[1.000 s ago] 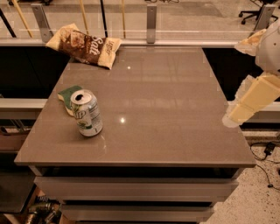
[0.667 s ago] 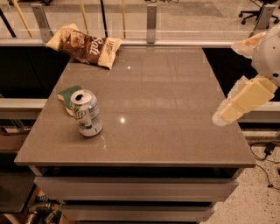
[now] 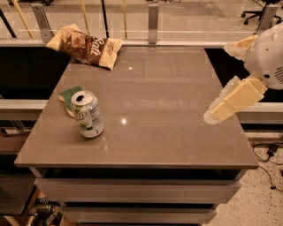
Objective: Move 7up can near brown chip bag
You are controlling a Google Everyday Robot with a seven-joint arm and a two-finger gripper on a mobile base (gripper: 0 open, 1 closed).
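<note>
The 7up can (image 3: 87,113) stands upright on the left part of the grey table (image 3: 168,88), silver-white with green lettering and an opened top. The brown chip bag (image 3: 86,45) lies at the table's far left corner, dark brown with white "Salt" lettering and cream ends. The gripper (image 3: 211,116) is at the right side of the view, at the end of a cream arm that reaches in over the table's right edge. It is far to the right of the can and holds nothing that I can see.
A green-and-cream sponge (image 3: 69,97) lies right behind and left of the can. A metal rail with posts (image 3: 153,17) runs behind the table's far edge. An office chair base (image 3: 256,9) stands at the far right. Drawers (image 3: 132,190) sit under the tabletop.
The arm and gripper have moved left, further in over the table's right edge. The can, the bag and the sponge have not moved.
</note>
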